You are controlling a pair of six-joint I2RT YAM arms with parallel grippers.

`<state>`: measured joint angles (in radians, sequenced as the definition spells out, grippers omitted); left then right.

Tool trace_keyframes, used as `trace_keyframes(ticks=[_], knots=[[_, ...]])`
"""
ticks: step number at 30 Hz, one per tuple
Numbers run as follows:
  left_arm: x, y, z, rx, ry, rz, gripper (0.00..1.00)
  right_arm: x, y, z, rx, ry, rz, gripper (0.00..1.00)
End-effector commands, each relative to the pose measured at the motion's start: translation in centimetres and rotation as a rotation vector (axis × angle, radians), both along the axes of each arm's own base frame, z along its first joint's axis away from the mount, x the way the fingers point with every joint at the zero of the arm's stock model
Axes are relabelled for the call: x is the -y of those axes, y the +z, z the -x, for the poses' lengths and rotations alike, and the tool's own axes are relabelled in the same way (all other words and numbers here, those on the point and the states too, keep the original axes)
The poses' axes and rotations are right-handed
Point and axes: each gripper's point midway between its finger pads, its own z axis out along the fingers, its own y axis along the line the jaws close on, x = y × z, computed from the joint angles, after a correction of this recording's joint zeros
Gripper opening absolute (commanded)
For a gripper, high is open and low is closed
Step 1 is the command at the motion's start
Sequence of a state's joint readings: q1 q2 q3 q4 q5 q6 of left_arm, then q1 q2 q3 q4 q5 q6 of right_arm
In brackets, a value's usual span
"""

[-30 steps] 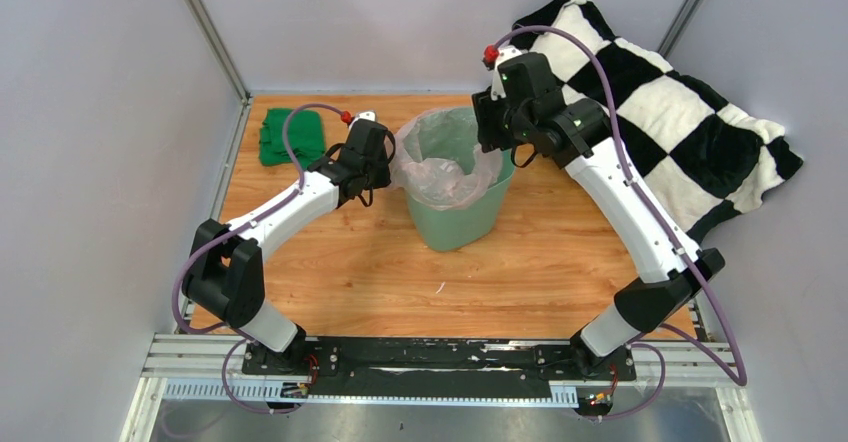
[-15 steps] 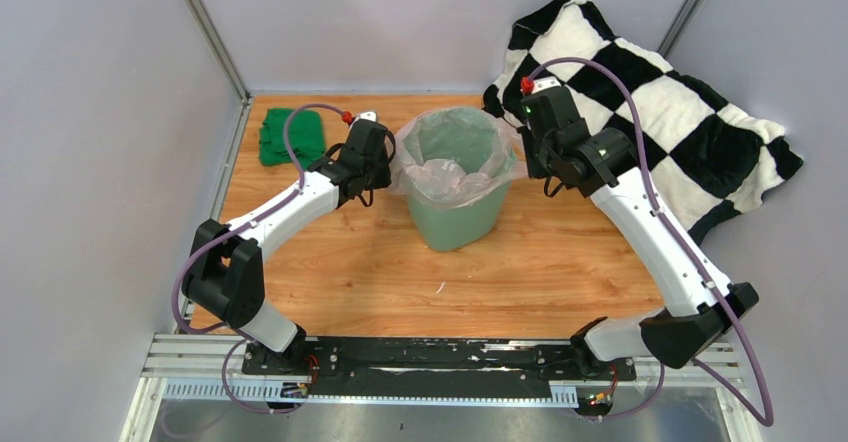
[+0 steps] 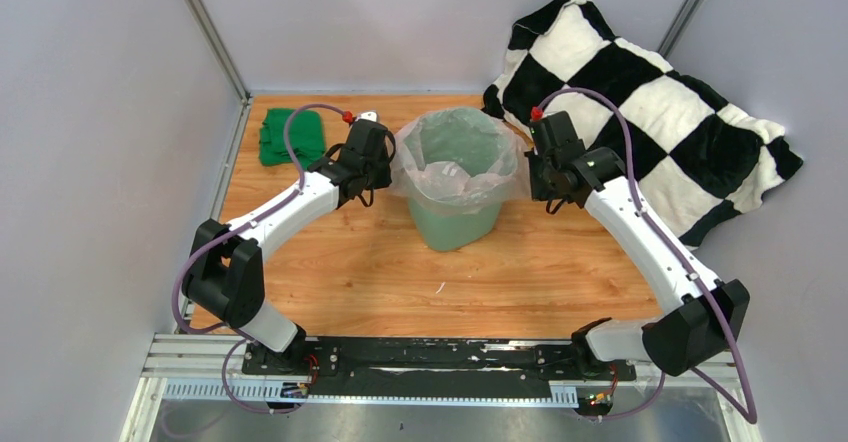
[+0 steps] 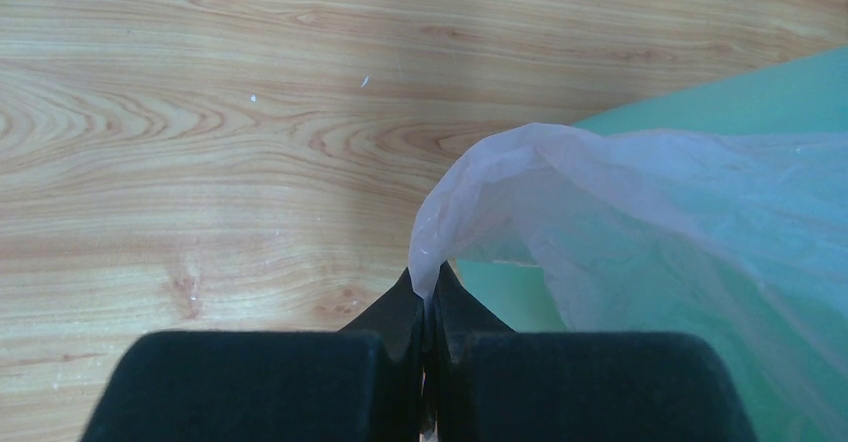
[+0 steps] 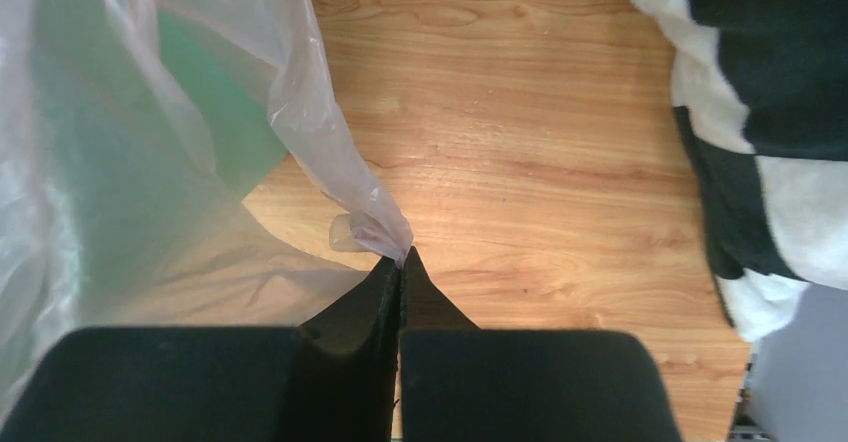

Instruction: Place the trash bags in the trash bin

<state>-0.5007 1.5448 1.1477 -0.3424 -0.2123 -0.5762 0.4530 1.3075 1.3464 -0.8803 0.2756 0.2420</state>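
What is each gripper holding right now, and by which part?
Both pinch the rim of the pink bag: left gripper the left edge, right gripper the right edge.

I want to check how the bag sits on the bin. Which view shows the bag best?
The top view: the whole bag shows, spread over the rim of the bin. The wrist views show only a corner each, pinched in the left gripper and the right gripper.

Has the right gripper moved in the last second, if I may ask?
Yes; the right gripper went right and nearer, off the bin rim.
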Motion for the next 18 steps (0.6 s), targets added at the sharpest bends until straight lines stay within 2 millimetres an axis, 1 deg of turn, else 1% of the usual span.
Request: trace_keyframes(ticks=[1,5,10,11,14,15,18], knots=[[-0.4,-0.1,0.0,0.010,0.010,-0.003,0.00,-0.8,-1.3,-0.5,0.001,-0.023,-0.154,0.00],[-0.7,-0.5,0.0,0.000,0.033,-0.013,0.00,-1.9,-2.5,-1.3,0.009,-0.023,-0.256,0.00],[-2.2,-1.4,0.3,-0.028,0.104,-0.044,0.00,-1.6,-4.6,-1.8,-0.019,-0.053,-0.285,0.00],[-2.4,-1.5,0.3,-0.029,0.111,-0.038,0.01,-1.5,-5.0,-1.9,-0.027,-0.059,-0.284,0.00],[-2.6,-1.2,0.5,-0.018,0.114,-0.025,0.08,-1.2,-5.8,-2.1,-0.042,-0.070,-0.277,0.00],[-2.6,-1.1,0.6,-0.018,0.110,-0.025,0.10,-1.6,-6.0,-2.1,-0.053,-0.057,-0.294,0.00],[-2.8,-1.0,0.9,-0.019,0.110,-0.026,0.11,-1.9,-6.5,-2.2,-0.069,-0.048,-0.302,0.00]])
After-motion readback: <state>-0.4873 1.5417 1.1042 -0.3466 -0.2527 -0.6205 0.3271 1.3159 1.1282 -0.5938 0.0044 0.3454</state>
